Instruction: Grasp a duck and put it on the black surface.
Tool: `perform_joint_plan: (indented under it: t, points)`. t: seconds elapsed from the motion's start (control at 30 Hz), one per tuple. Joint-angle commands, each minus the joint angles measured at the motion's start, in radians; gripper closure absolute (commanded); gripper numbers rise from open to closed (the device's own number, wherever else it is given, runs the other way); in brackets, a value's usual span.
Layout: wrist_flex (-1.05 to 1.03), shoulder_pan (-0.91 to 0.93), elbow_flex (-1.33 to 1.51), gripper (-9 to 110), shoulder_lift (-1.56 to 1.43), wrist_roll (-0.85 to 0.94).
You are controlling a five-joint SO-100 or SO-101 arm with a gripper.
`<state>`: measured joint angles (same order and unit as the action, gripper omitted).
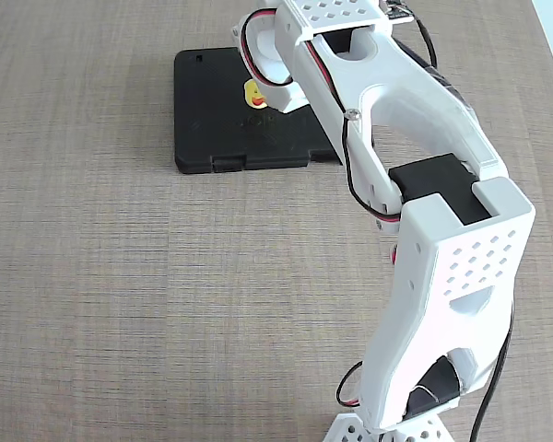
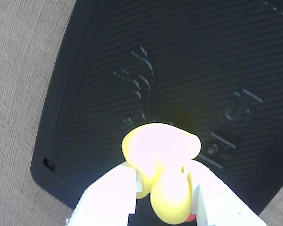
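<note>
The tiny yellow duck (image 2: 162, 160) fills the lower middle of the wrist view, pinched between two white fingers (image 2: 108, 200); a bit of red beak shows at the bottom. My gripper (image 2: 160, 197) is shut on it, above the black surface (image 2: 179, 61), which has ribbed texture and faint embossed marks. In the fixed view the duck (image 1: 254, 93) peeks out yellow beside the white gripper (image 1: 267, 97), over the right half of the black surface (image 1: 212, 110). Whether the duck touches the slab I cannot tell.
The white arm (image 1: 442, 239) reaches from its base at the lower right across the wood-grain table (image 1: 120, 295). The slab lies at the upper middle, two notches on its near edge.
</note>
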<state>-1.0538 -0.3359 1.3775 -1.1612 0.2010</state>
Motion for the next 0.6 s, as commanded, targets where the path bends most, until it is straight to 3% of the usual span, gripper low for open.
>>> perform_joint_plan:
  t: [0.0, 0.3, 0.57]
  points:
    - [0.009, 0.025, -0.060, 96, -0.005, -0.008]
    - [0.009, 0.040, -0.063, 95, 0.005, -0.002]
    - [0.009, 0.041, -0.063, 81, 0.006, -0.006]
